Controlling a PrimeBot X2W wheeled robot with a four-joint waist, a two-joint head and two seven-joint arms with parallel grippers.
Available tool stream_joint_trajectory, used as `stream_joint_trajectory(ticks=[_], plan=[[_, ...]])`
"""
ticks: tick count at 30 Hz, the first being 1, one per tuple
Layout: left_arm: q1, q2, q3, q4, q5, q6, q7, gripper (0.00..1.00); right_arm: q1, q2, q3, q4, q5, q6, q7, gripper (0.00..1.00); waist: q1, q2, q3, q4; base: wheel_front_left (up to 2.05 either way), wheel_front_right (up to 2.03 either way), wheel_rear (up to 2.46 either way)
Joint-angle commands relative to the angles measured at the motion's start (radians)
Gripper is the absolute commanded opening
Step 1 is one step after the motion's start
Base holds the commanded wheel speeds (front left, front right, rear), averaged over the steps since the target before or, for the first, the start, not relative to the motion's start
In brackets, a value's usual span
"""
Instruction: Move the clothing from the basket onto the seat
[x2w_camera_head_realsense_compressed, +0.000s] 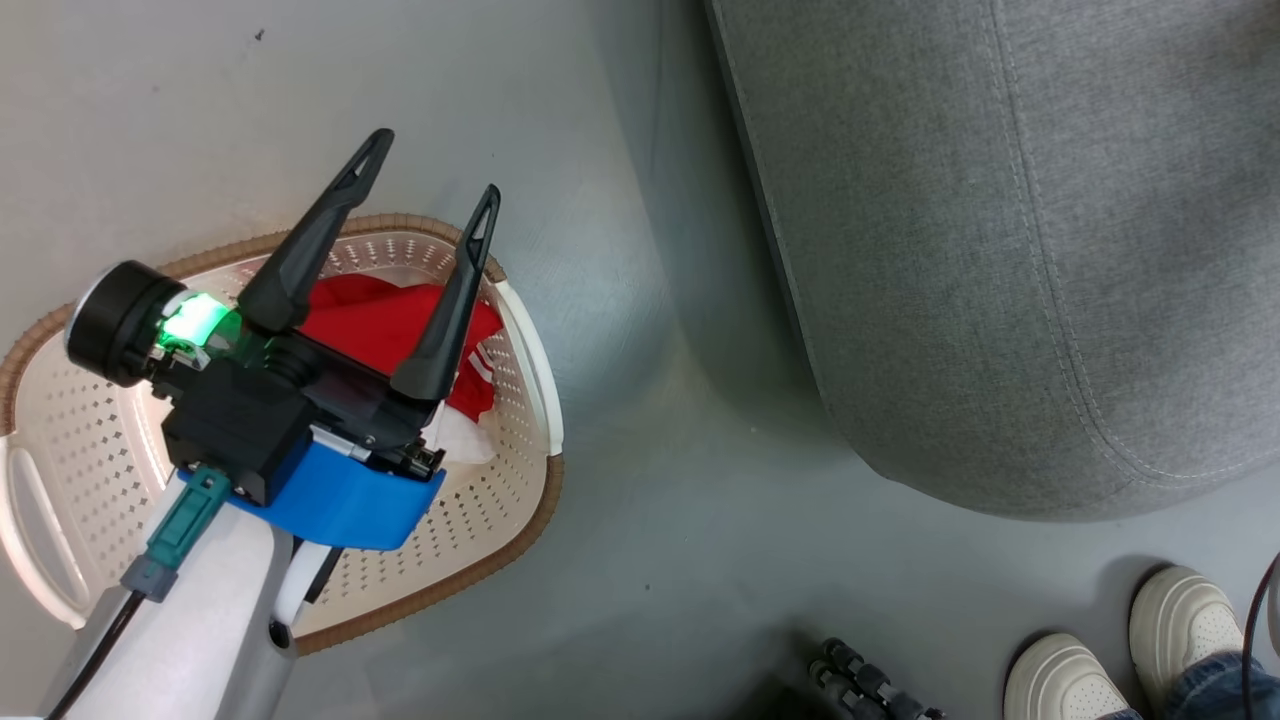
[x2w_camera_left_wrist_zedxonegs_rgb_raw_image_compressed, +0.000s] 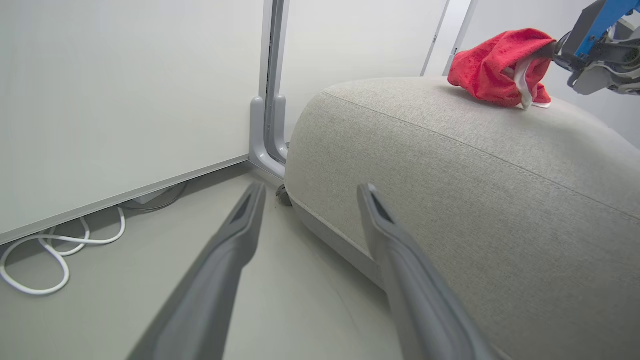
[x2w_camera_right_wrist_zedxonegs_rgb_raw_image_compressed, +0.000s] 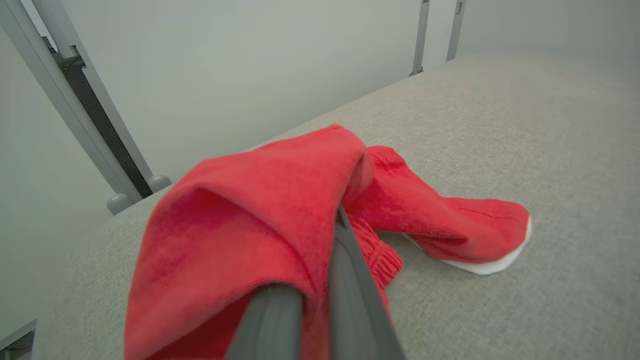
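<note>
left tool (x2w_camera_head_realsense_compressed: 435, 163): spread wide, nothing pinched, hanging over the basket (x2w_camera_head_realsense_compressed: 505, 500) with both dark fingers pointing out toward its far brown rim
same tool from its own wrist cam: two fingers well apart, the floor (x2w_camera_head_realsense_compressed: 650, 480) and the rounded side of the sofa (x2w_camera_head_realsense_compressed: 1000, 250) showing between them, touching neither
right tool (x2w_camera_right_wrist_zedxonegs_rgb_raw_image_compressed: 320, 280): clamped tight on a red garment (x2w_camera_right_wrist_zedxonegs_rgb_raw_image_compressed: 260, 220), fabric bunched up over the fingers so one tip is buried in it
red garment: partly held up by that grip, lower end with its white edge lying flat on top of the sofa, fairly close to the rounded edge going by the left wrist cam
red clothes (x2w_camera_head_realsense_compressed: 385, 320): pile with white stripes and a white bit, down inside the basket at the end nearest the sofa, right under the left tool's fingers
basket: cream, full of holes, white side handles, sitting on the floor near the sofa but not touching it
sofa: big light grey fabric thing with a stitched seam, way bigger than the basket
shoes (x2w_camera_head_realsense_compressed: 1180, 620): pale pair on a person's feet, bottom right of the head cam, on the floor near the sofa's corner
cable (x2w_camera_left_wrist_zedxonegs_rgb_raw_image_compressed: 50, 255): white loops on the floor along the wall base, well apart from the sofa
</note>
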Motion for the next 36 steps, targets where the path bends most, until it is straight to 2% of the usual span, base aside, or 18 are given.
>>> stream_joint_trajectory(ticks=[1,2,10,19,23,24,29,36], plan=[[-0.004,-0.003,-0.004,0.005,-0.004,0.003,-0.005,1.00,0.011,0.003,-0.012,0.007,-0.022,0.000,-0.005,0.58,-0.0002,0.0000,-0.011,0.002,0.00,0.00,0.00],[-0.005,-0.003,-0.004,0.008,-0.004,0.003,-0.007,1.00,0.005,0.015,-0.013,0.010,-0.026,0.000,-0.005,1.00,-0.0002,0.0000,-0.016,0.001,0.00,0.00,0.00],[0.013,-0.029,-0.032,0.078,-0.026,0.001,-0.037,1.00,0.049,0.033,0.015,0.026,-0.069,0.000,-0.004,1.00,-0.0002,0.0000,-0.114,0.008,0.00,0.00,0.00],[0.073,-0.123,-0.054,0.232,-0.086,-0.004,-0.069,1.00,0.247,0.044,0.121,-0.021,-0.143,0.000,-0.004,1.00,-0.0002,0.0000,-0.346,0.066,0.00,0.00,0.00],[0.115,-0.178,-0.013,0.267,-0.106,-0.005,-0.071,1.00,0.357,0.055,0.181,-0.076,-0.190,0.000,-0.004,1.00,-0.0002,0.0000,-0.457,0.099,0.00,0.00,0.00],[0.115,-0.178,-0.013,0.267,-0.106,-0.005,-0.071,1.00,0.357,0.055,0.181,-0.076,-0.190,0.000,-0.004,1.00,-0.0002,0.0000,-0.457,0.099,0.00,0.00,0.00],[0.175,-0.230,0.056,0.319,-0.109,-0.005,-0.071,1.00,0.492,0.107,0.214,-0.189,-0.187,0.000,-0.004,1.00,-0.0002,0.0000,-0.571,0.140,0.00,0.00,0.00],[0.238,-0.265,0.144,0.389,-0.098,-0.006,-0.071,1.00,0.680,0.153,0.288,-0.349,-0.182,0.000,0.005,1.00,-0.0002,0.0000,-0.683,0.206,0.00,0.00,0.00]])
